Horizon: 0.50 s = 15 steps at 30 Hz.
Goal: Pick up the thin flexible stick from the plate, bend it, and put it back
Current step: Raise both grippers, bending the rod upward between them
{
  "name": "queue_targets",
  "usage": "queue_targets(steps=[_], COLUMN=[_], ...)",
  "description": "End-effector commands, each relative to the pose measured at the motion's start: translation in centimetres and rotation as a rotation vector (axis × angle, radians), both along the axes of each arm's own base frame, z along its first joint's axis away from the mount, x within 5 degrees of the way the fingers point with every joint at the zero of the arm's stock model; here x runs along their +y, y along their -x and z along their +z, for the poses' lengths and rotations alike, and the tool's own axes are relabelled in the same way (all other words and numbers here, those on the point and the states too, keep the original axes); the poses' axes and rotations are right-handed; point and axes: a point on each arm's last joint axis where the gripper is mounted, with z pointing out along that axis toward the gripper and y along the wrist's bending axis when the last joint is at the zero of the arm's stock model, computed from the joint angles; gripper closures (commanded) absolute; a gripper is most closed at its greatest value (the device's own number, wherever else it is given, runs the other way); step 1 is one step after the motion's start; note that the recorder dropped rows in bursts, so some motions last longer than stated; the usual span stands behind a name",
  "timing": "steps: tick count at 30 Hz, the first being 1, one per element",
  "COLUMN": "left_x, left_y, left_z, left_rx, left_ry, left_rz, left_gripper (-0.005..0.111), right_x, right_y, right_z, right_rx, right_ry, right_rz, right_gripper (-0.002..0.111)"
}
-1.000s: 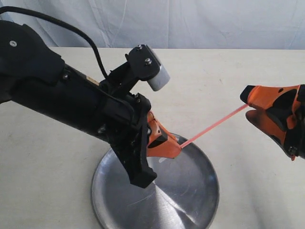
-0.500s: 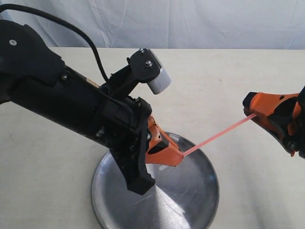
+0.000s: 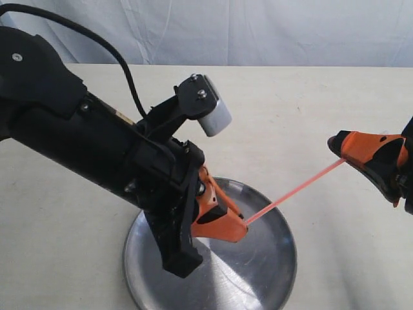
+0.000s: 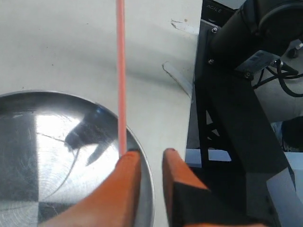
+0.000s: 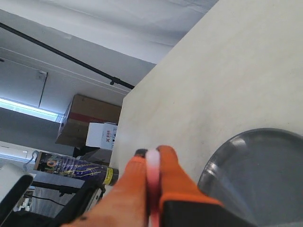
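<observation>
The stick [image 3: 293, 188] runs straight and taut through the air from my right gripper [image 3: 335, 142] down to the tip of my left gripper [image 3: 242, 223]. The right gripper [image 5: 151, 155] is shut on the stick's whitish end [image 5: 153, 166]. Over the near rim of the plate [image 3: 274, 261], my left gripper [image 4: 150, 155] shows a clear gap between its fingers. The stick [image 4: 120, 71] meets the tip of one finger [image 4: 127, 163] rather than lying in that gap. The plate [image 4: 42, 142] shines below, and it also shows in the right wrist view [image 5: 270, 165].
The plate sits on a beige table [image 3: 310, 103] with a white cloth backdrop behind. My bulky black left arm [image 3: 84, 142] hangs over the plate's left part. A black equipment frame [image 4: 227, 118] stands past the table edge.
The right gripper has closed on the stick. The left gripper has shifted slightly over the plate, and the stick now looks lower in the exterior view.
</observation>
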Motion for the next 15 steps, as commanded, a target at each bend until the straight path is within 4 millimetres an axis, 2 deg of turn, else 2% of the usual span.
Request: queue_targets(steps=[1,2,3,9,11,14,15], left_x=[-0.1,-0.1,-0.1,-0.9,-0.9,-0.9,-1.0], left_y=[0.3,0.3,0.2,-0.4,-0.5,-0.7,-0.8], left_z=[0.4,0.4,0.4,-1.5,-1.5,-1.4,-1.3], left_rx=[0.011,0.011,0.011,0.070,0.066,0.043,0.029], left_ry=[0.017,0.017,0.016,-0.020,-0.020,-0.013,-0.008], left_rz=[-0.008,-0.008,-0.006,0.005,0.011,0.025,0.021], left_gripper=[0.057,0.052,0.051,0.060,0.073,0.105,0.106], right_x=[0.2,0.2,0.2,0.5,0.6,0.6,0.6], right_y=[0.0,0.0,0.1,-0.2,-0.3,-0.3,-0.3], right_z=[0.3,0.4,0.4,2.3,2.8,3.0,3.0], right_rx=[-0.017,-0.018,-0.018,-0.086,-0.100,-0.106,-0.106], right_ry=[-0.004,-0.008,-0.010,-0.021,-0.020,-0.018,-0.018], right_rz=[0.027,0.033,0.036,0.079,0.080,0.081,0.081], right_gripper=[0.108,0.108,0.108,0.108,0.108,0.108,0.108])
